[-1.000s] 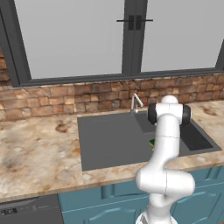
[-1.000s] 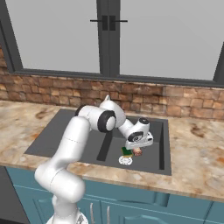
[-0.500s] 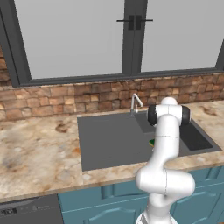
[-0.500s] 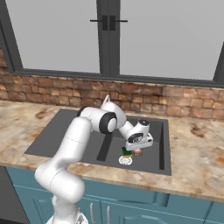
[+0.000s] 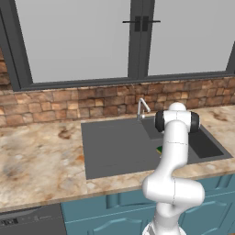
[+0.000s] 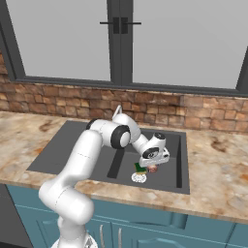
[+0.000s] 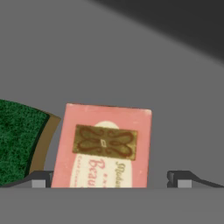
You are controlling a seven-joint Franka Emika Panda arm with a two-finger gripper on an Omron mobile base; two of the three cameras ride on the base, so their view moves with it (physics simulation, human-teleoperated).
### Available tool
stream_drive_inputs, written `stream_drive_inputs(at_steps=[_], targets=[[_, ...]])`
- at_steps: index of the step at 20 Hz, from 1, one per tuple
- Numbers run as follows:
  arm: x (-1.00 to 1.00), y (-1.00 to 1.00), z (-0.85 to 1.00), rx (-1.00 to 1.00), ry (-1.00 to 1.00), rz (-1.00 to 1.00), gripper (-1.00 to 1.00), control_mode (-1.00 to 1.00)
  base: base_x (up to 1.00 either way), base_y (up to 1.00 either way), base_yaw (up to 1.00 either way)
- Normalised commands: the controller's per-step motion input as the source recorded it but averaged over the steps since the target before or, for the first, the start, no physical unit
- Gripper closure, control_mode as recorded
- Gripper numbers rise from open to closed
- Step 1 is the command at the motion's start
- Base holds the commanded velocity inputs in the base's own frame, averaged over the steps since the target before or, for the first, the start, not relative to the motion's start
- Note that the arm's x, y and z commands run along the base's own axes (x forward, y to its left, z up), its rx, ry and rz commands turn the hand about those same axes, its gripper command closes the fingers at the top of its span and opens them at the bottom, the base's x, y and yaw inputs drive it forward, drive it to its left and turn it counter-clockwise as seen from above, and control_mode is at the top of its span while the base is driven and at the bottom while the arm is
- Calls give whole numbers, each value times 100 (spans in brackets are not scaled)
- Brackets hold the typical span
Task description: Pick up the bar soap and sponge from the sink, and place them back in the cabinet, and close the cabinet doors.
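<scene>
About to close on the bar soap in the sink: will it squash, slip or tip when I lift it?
The bar soap looks like a flat, straight-edged pink block, so it is probably stiff rather than squashy. Its smooth printed face suggests it may slip. It lies flat on the sink floor between the open pincer tips, so tipping seems unlikely. The sponge sits close beside it and may get nudged.

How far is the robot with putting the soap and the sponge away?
Nothing looks done yet. The pink rectangular bar soap and the green-and-yellow sponge both lie side by side on the floor of the dark grey sink. In hand: the open gripper hangs low over the soap, a finger on each side, not closed on it. Left: grasp the soap, then the sponge, carry both to the cabinet, shut its doors.
</scene>
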Motion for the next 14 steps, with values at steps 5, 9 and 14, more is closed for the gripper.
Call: stream_drive_inputs(at_steps=[5,9,14], targets=[[0,0,-13,0,0,1,-100,-100,0,0,0],[0,0,-16,0,0,0,-100,-100,0,0,0],[0,0,-12,0,0,0,-100,-100,0,0,0]])
